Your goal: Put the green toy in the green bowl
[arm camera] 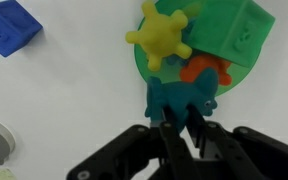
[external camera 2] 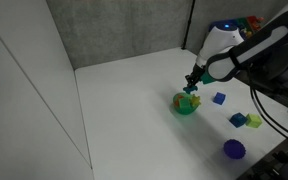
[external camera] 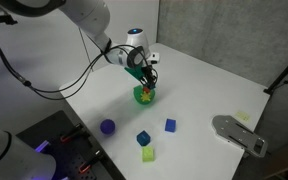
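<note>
The green bowl [arm camera: 229,60] is a bright green round bowl on the white table; it shows in both exterior views [external camera: 144,97] [external camera 2: 185,107]. In the wrist view it holds a yellow spiky toy [arm camera: 162,35], an orange toy [arm camera: 204,70] and a light green cube [arm camera: 234,32]. My gripper [arm camera: 182,125] is shut on the dark teal green toy [arm camera: 179,97] and holds it at the bowl's near rim. In both exterior views the gripper [external camera: 145,80] [external camera 2: 192,84] hangs just above the bowl.
A blue block [arm camera: 8,27] lies near the bowl. In an exterior view, two blue blocks [external camera: 170,125] [external camera: 143,138], a yellow-green cube [external camera: 148,154], a purple ball [external camera: 107,127] and a grey device [external camera: 239,134] lie on the table.
</note>
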`<move>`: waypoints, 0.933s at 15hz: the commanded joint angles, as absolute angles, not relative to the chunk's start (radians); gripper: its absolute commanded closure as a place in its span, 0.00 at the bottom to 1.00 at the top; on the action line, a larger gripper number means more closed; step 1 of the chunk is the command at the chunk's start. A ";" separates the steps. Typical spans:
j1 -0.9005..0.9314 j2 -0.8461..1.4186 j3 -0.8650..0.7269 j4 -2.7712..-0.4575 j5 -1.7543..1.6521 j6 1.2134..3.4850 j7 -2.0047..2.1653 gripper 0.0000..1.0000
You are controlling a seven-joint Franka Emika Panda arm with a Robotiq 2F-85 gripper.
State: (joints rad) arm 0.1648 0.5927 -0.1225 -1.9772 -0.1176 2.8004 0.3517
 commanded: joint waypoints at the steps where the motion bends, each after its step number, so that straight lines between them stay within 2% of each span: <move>1: 0.172 0.648 -0.128 -1.922 -0.106 2.826 0.325 0.94; 14: 0.173 0.654 -0.118 -1.969 -0.108 2.789 0.271 0.94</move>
